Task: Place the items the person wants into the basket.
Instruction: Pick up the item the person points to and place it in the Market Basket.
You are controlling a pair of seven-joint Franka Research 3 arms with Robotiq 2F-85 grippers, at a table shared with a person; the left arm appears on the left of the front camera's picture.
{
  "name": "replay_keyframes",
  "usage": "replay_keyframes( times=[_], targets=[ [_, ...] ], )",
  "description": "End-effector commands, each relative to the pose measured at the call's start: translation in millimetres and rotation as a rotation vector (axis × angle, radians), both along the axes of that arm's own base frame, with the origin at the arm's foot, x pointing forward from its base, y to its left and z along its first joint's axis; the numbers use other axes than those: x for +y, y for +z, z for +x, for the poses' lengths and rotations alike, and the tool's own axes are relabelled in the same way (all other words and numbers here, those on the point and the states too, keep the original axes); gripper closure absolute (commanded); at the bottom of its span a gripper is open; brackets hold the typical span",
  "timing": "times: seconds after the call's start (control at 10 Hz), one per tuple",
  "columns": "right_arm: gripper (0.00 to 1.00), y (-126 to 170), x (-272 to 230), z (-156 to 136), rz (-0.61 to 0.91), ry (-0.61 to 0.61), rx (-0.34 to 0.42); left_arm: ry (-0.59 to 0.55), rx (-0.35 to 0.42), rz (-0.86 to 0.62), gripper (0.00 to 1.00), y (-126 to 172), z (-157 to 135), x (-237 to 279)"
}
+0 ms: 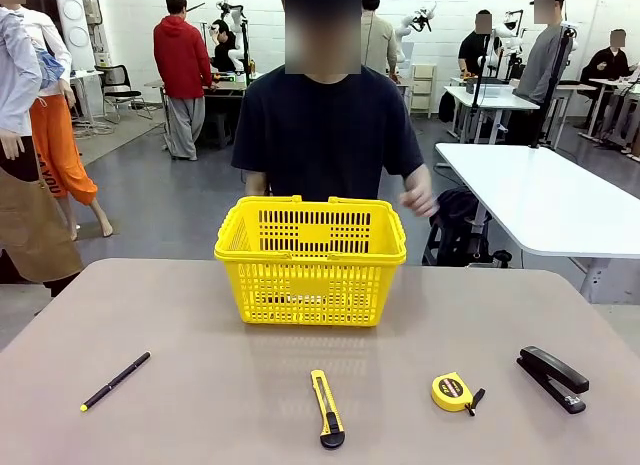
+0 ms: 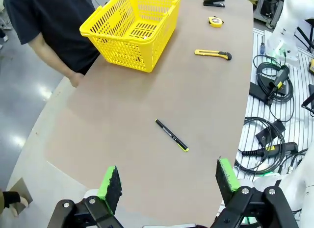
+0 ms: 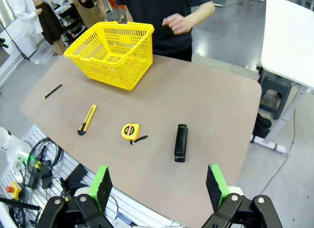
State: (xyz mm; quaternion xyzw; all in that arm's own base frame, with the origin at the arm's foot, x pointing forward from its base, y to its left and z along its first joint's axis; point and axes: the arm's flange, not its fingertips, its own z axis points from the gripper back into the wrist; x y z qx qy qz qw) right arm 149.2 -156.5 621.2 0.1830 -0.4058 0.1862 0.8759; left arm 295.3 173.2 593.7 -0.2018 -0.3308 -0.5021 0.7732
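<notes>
The left gripper (image 2: 168,178) hung high over the near left of the scene, tilted toward the far side, its jaws spread wide and its green pads (image 2: 110,181) empty. The right gripper (image 3: 159,181) hovered high at the near right, its jaws equally wide with nothing between them.

No lettering can be read; the label on the tape measure (image 1: 453,390) is too small

Bare tabletop (image 1: 200,325) before basket (image 1: 310,260)
</notes>
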Motion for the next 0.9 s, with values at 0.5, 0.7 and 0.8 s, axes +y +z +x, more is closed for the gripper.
replay_keyframes(
  times=[0.5,0.7,0.8],
  targets=[
    [0.00,-0.5,1.2,1.6,-0.005,0.006,0.001,-0.019,-0.018,-0.017,0.00,-0.1,-0.1,3.2],
    [0.00,-0.5,1.2,1.6,-0.005,0.006,0.001,-0.019,-0.018,-0.017,0.00,-0.1,-0.1,3.2],
    [0.00,-0.5,1.2,1.6,-0.005,0.006,0.001,-0.019,-0.018,-0.017,0.00,-0.1,-0.1,3.2]
  ],
)
